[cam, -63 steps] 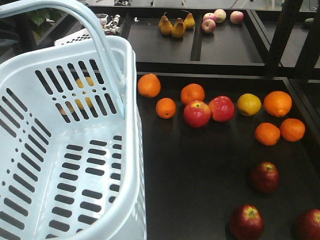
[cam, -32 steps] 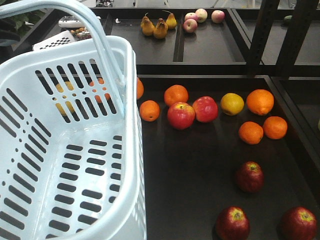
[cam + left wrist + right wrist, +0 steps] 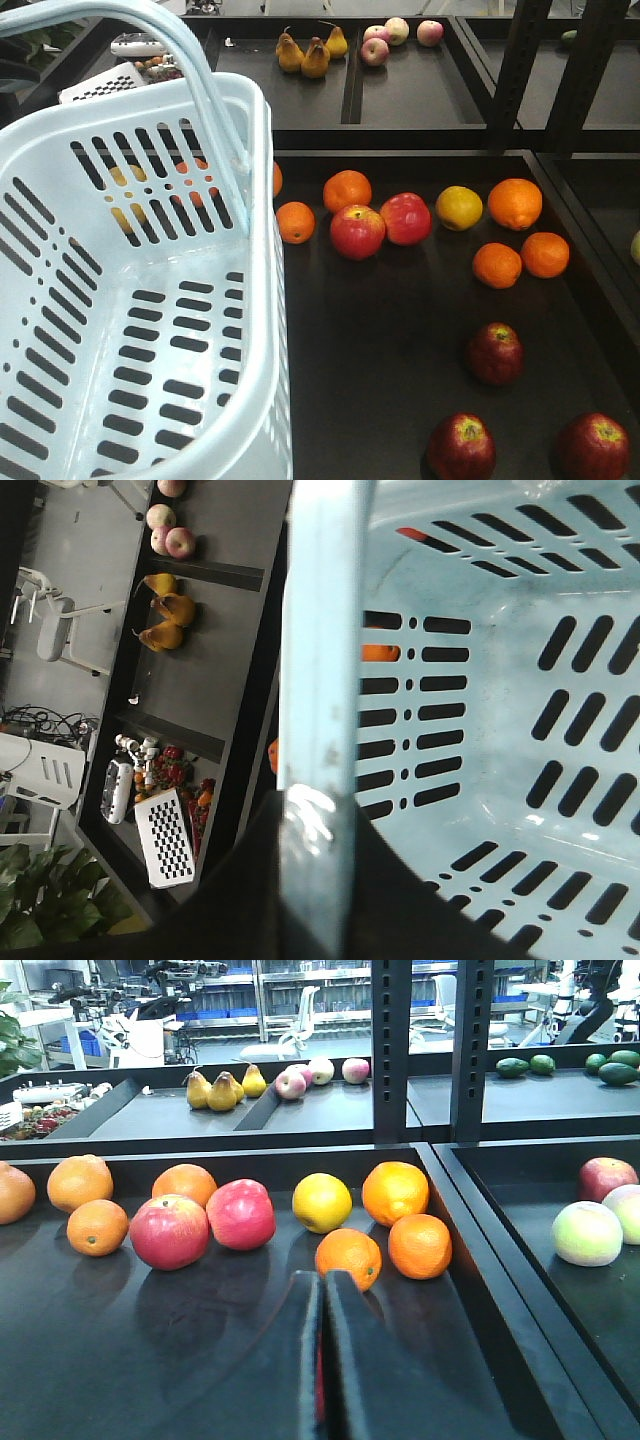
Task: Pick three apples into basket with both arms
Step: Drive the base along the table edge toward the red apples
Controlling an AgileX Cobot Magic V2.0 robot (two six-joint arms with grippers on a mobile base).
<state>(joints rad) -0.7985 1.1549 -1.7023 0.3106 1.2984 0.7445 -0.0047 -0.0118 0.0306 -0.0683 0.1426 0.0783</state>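
Right pincer (image 3: 322,1278) is clenched on nothing, its two dark fingers pressed together with only a thin slit between them, low over the black tray (image 3: 380,330). The left pincer (image 3: 312,855) looks clamped on the hoop handle of the basket (image 3: 268,330), which is empty.

All three dark-red apples (image 3: 495,352) lie on the tray right of the basket, well apart from it. The step in hand, as I judge it, is the reach for a first apple. The jaws should open wide before descending, then close across the apple's broadest part. The right wrist camera faces the brighter apples (image 3: 170,1232) and the oranges (image 3: 349,1258) (the wrong fruit), so that arm needs re-aiming.

Compared with half a second ago, all the fruit sits slightly closer to the basket, while the basket keeps its place in frame.
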